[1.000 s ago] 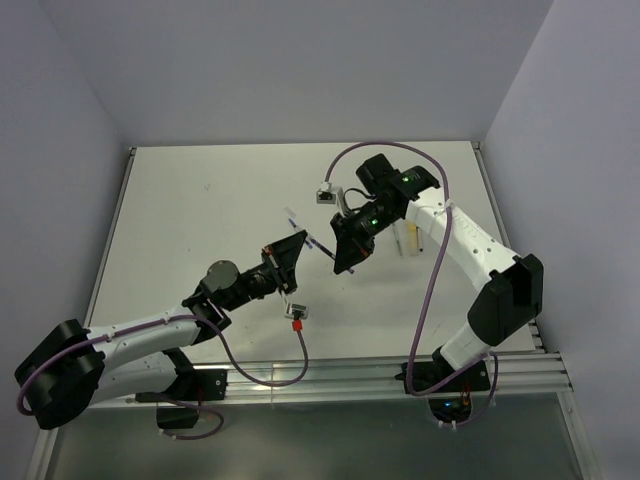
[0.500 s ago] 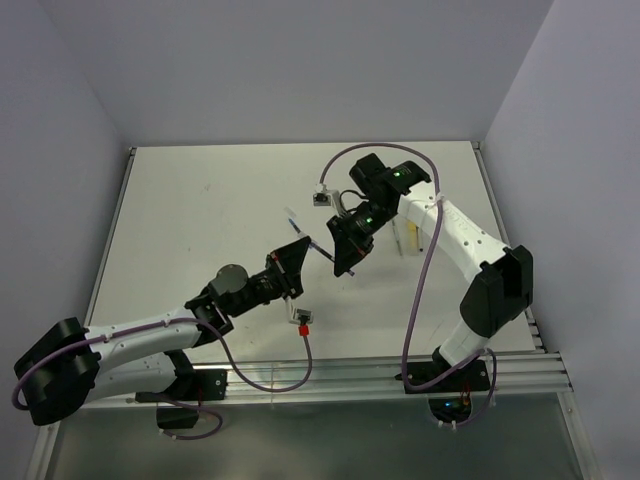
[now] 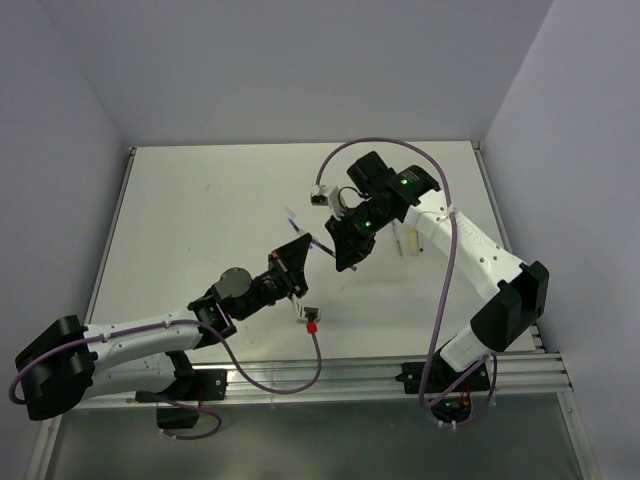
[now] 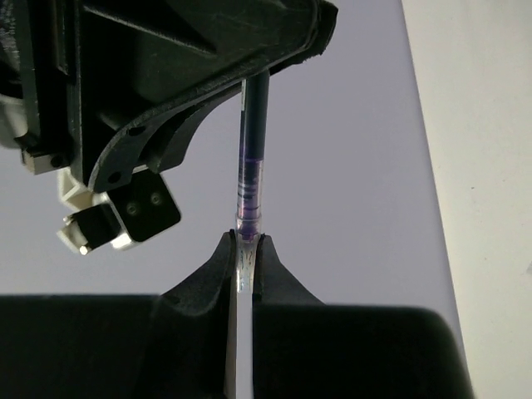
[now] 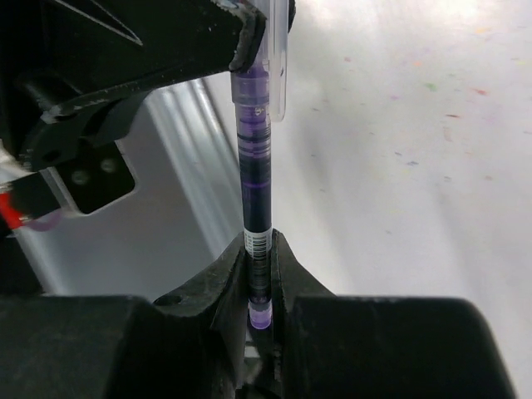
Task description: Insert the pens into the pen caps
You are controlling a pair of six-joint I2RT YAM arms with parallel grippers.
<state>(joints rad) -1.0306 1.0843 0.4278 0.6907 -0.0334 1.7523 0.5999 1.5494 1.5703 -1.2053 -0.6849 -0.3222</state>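
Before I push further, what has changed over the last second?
The left arm's wrist slid right, toward the right arm, and its cable's red-tipped plug swung right with it. The right arm's elbow ended slightly further out. Unchanged: left gripper shut on the clear plastic cap, right gripper shut on the dark slim pen spanning between them.
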